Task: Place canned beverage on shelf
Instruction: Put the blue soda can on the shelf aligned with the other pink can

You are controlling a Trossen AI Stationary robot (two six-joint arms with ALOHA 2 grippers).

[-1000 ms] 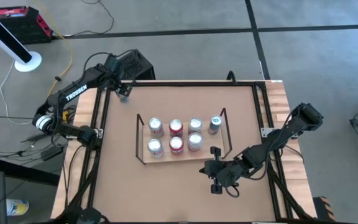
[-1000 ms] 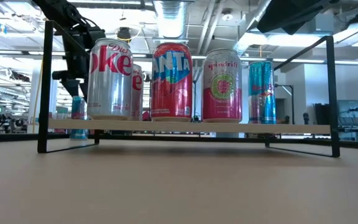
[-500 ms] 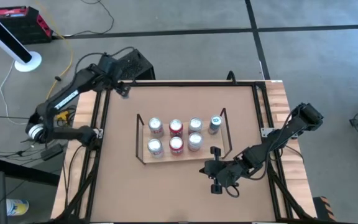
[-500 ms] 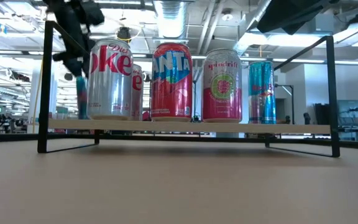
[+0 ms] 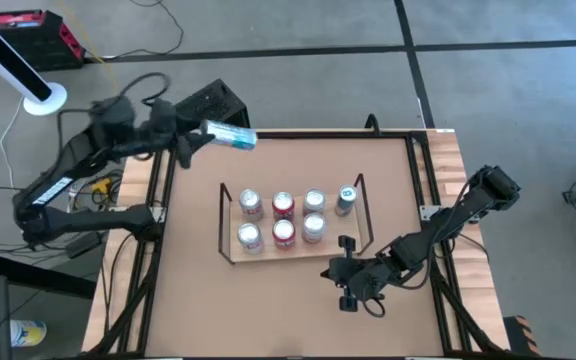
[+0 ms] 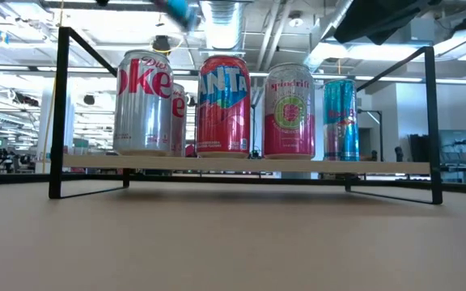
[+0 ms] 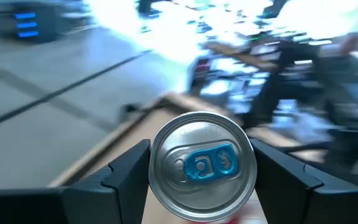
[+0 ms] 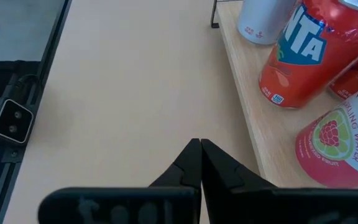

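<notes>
My left gripper (image 5: 200, 136) is high over the table's far left corner, shut on a light-blue canned beverage (image 5: 232, 135) that lies almost level. The low view catches the can as a blue blur (image 6: 180, 10) at the top. The shelf (image 5: 265, 222), a light-wood board (image 6: 249, 164) with black wire uprights, stands mid-table and carries several upright cans (image 6: 223, 105). My right gripper (image 5: 346, 243) hangs shut just off the shelf's near right corner, touching nothing, its fingers (image 8: 199, 155) above bare tabletop. My left gripper pinches the can's side wall (image 7: 155, 169) between its two fingers (image 7: 129, 171), close to the end with the blue tab (image 7: 202, 163). The fingers lie along the can, near level, coming from the table's left. The can is clear of the table, on its side, its tab end toward the wrist.
Black rails (image 5: 168, 180) frame the brown tabletop (image 5: 288, 310). Bare board shows at the shelf's near right corner (image 5: 343, 235), beside the slim can (image 5: 346, 200). Cables and a black box (image 5: 213, 100) lie past the far left corner.
My left gripper has risen from the far left corner and swung toward the table's right, tipping from pointing down to nearly level. The blue can, upright at the table a second ago, is now lifted clear and lying on its side. My right arm has kept still.
</notes>
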